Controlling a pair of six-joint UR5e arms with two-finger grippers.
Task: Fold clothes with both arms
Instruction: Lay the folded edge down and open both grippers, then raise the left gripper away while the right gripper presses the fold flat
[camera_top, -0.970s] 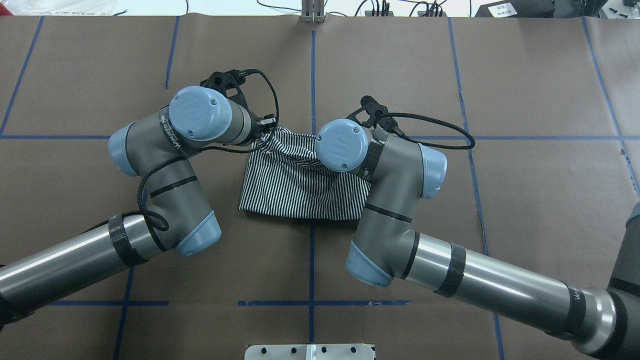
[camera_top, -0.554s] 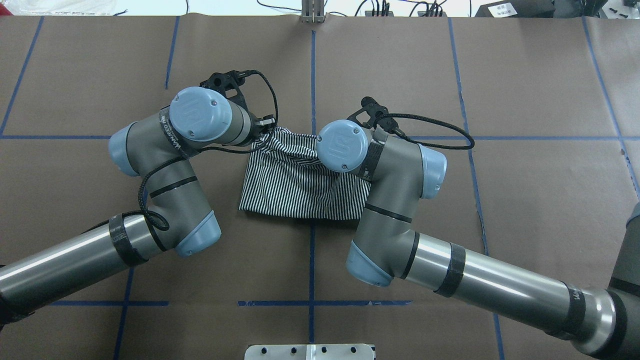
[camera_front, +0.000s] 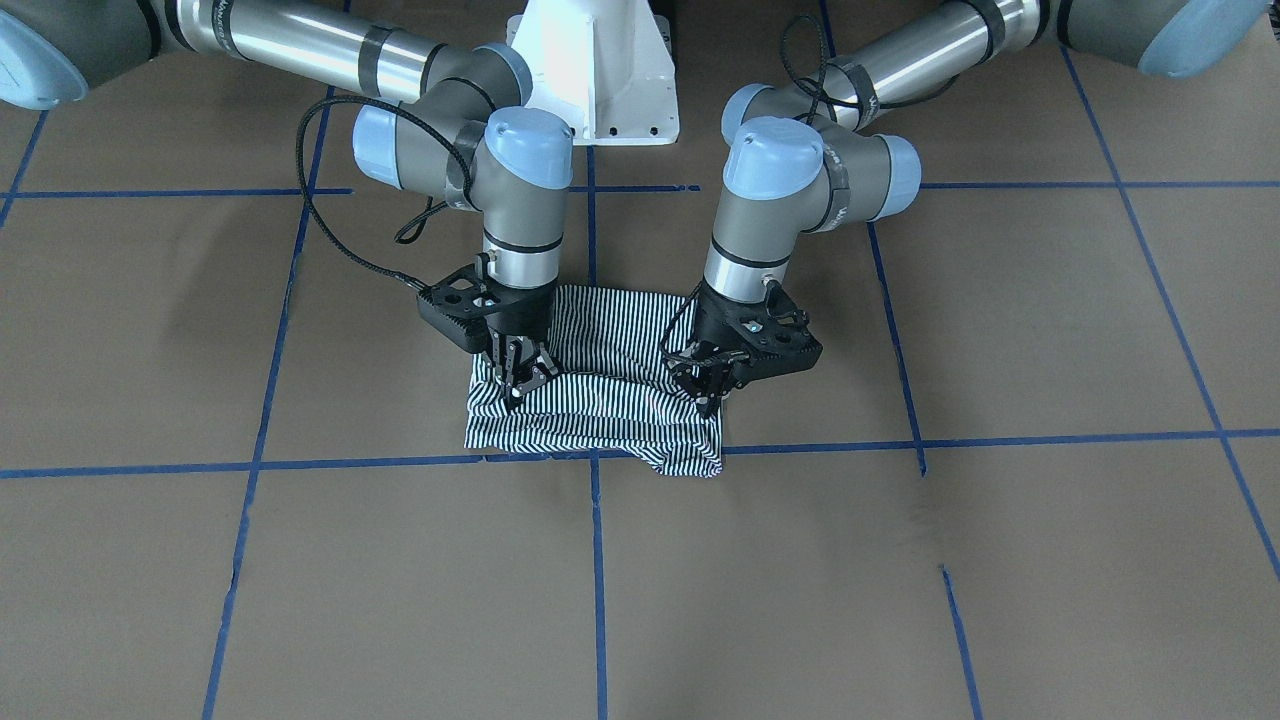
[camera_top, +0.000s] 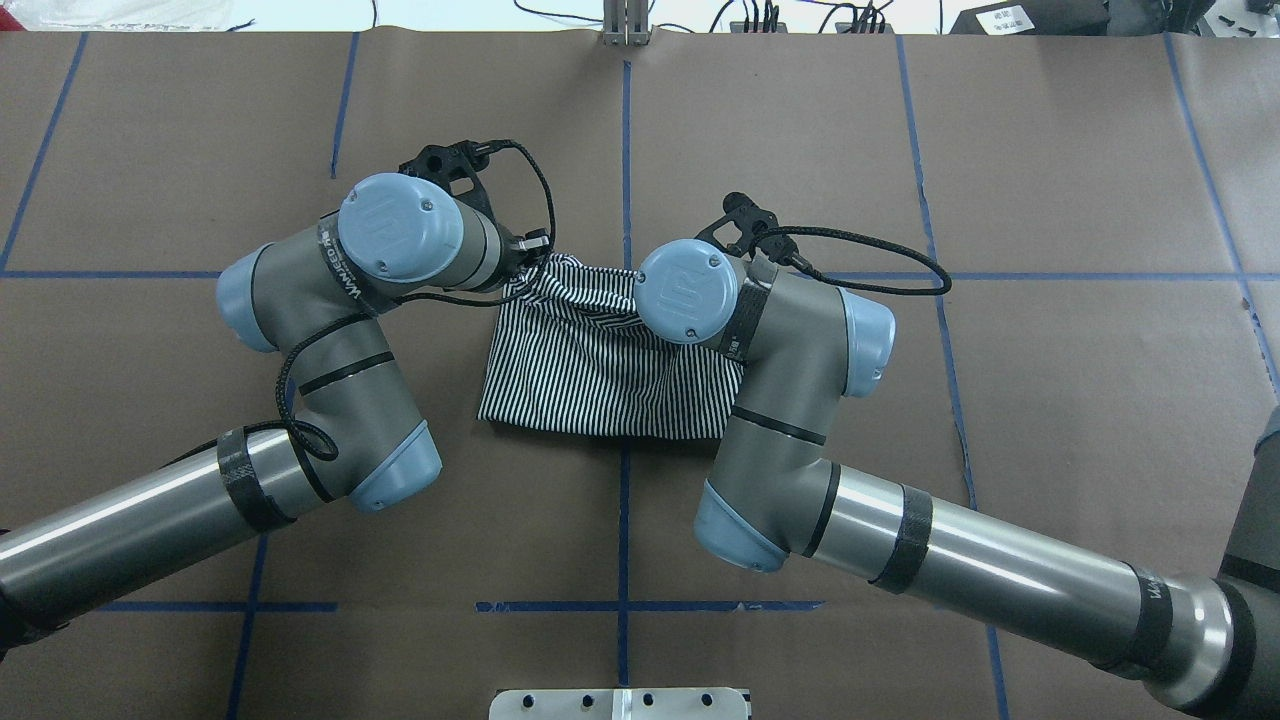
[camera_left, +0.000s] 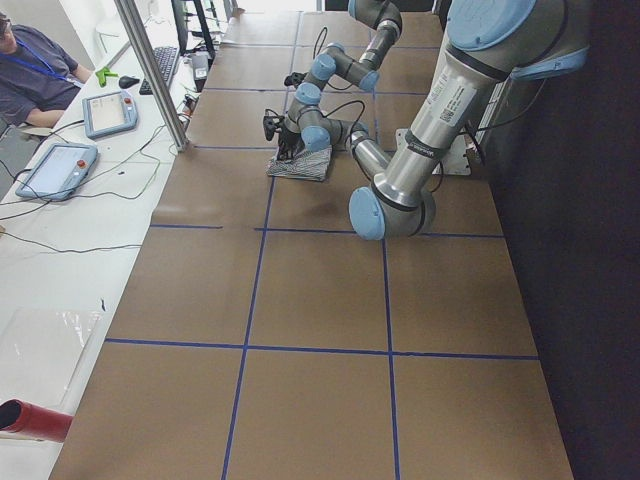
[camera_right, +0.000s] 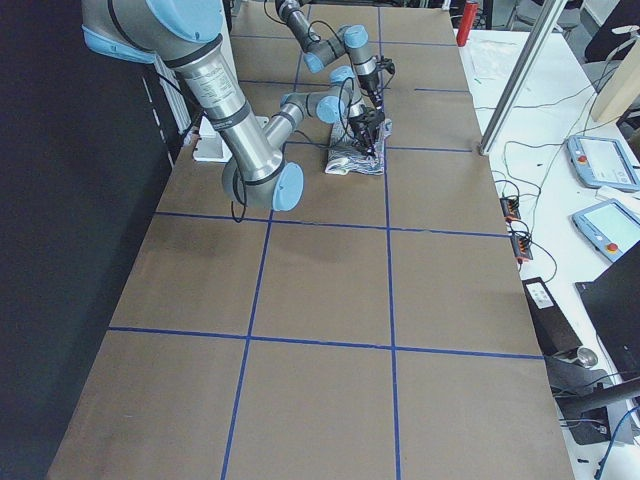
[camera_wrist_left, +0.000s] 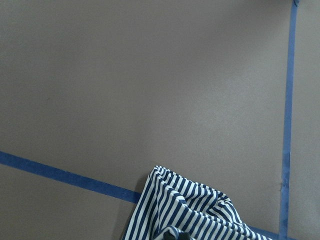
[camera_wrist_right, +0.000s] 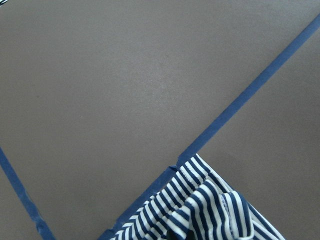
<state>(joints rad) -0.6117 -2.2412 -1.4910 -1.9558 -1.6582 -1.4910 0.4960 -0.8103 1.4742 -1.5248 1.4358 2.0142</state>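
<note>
- One striped shirt (camera_front: 600, 420) lies on the table (camera_front: 900, 560).
- Front view: left gripper (camera_front: 710, 392) pinches it at 3 o'clock.
- Right gripper (camera_front: 520, 385) pinches it at 9 o'clock.

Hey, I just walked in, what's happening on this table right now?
A robot is folding a striped shirt on a brown table gridded with blue tape. The shirt is already down to a small bundle. The right claw and left claw each appear shut on the fabric near its edge away from the robot, bunching it between them; the rest lies on the table.
</note>
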